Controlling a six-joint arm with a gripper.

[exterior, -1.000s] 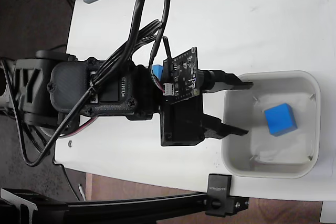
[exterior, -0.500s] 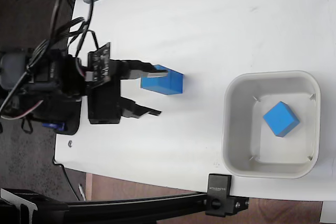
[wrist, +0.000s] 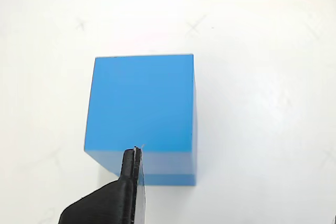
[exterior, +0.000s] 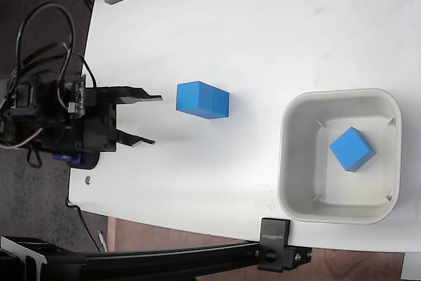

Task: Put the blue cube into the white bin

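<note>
The white table (exterior: 263,24) carries the white bin (exterior: 289,162) at the right of the fixed view, with one blue cube (exterior: 352,149) already lying inside it. A second blue cube (exterior: 202,100) sits on the bare table, well apart from the bin. Left of it hangs the gripper (exterior: 152,120), its two fingers spread wide and holding nothing. The step in hand looks like the approach for a fresh pick: the next move calls for straddling the cube squarely, then closing.
</note>
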